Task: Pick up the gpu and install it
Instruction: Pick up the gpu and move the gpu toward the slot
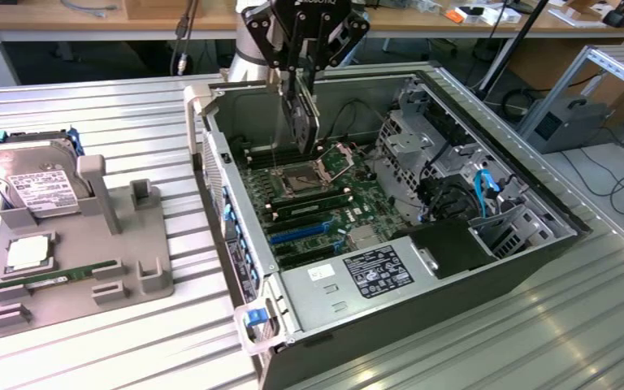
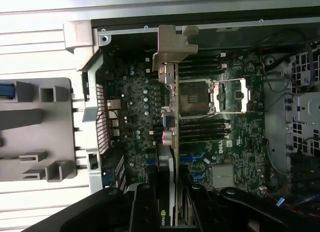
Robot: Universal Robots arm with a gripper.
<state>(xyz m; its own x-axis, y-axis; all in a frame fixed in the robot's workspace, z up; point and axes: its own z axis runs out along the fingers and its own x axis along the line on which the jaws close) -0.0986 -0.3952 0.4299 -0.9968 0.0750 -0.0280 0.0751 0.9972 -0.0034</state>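
gpu (image 1: 305, 122) pinched by fingers of gripper (image 1: 299, 80), hung edge-down over mobo (image 1: 334, 205) (above open case (image 1: 212, 146)), open room left to walls either side.

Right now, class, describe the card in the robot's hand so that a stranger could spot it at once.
Find the open computer case on the ribbed metal table. Above its circuit board, the robot's hand grips a thin dark card, hanging on edge. Unlike the drive and memory stick on the grey tray, it is held up in the air.
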